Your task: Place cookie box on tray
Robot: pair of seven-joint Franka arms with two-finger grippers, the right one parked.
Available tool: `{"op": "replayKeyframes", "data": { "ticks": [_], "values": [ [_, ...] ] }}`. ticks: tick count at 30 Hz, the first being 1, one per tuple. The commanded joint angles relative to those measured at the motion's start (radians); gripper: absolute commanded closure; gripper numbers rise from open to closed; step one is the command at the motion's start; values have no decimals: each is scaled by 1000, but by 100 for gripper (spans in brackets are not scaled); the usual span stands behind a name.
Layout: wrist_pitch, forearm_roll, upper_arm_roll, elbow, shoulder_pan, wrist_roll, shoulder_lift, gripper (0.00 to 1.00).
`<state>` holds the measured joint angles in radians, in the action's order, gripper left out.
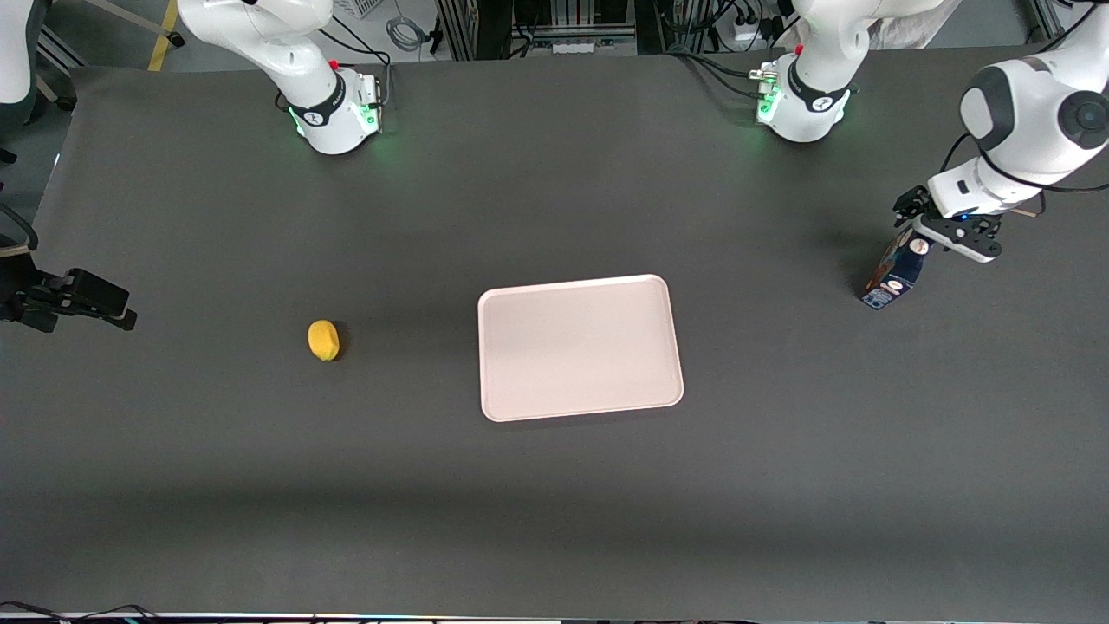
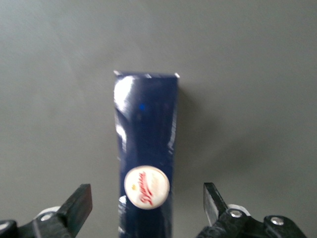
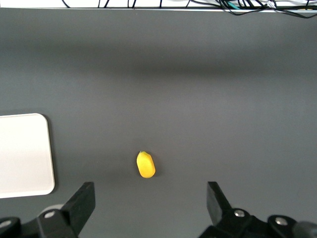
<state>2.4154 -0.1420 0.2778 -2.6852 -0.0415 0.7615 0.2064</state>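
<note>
The cookie box (image 1: 894, 270) lies on the dark surface (image 1: 554, 503), out at the working arm's end, well apart from the tray (image 1: 579, 347). From the tray, the box sits at about two o'clock in the front view. It lies level. I think the tool (image 1: 920, 227) is right over it, getting set to grab it.

The tool is spread wide. In the working arm's own camera the two black fingers (image 2: 79, 203) sit one on each side of the box (image 2: 146, 148), with gaps showing, so nothing is squeezed yet. The box runs straight between them, narrow side across, which looks like a good fit for a pinch.

The tray lies flat near the middle of the surface with nothing on it. It is big and the box is small, so there should be plenty of room to set it down.

A small yellow thing (image 1: 323, 340) rests at nine o'clock from the tray, toward the parked arm's end. It is not part of this job.

The box is dark blue and shiny. It has a round white sticker (image 2: 146, 186) with red curly writing and a small orange mark. I cannot read the word. One end has bright printing, too small to read.
</note>
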Motion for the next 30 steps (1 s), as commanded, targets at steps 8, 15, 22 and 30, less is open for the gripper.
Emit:
{"op": "replayKeyframes", "data": {
  "ticks": [8,15,22,30],
  "values": [
    [-75,56,1,33,6,-10,5,0],
    [-59,65,-2,25,9,-8,-7,0],
    [8,65,-2,-1,9,-7,-27,0],
    [43,65,-3,-7,9,-7,-42,0]
  ]
}}
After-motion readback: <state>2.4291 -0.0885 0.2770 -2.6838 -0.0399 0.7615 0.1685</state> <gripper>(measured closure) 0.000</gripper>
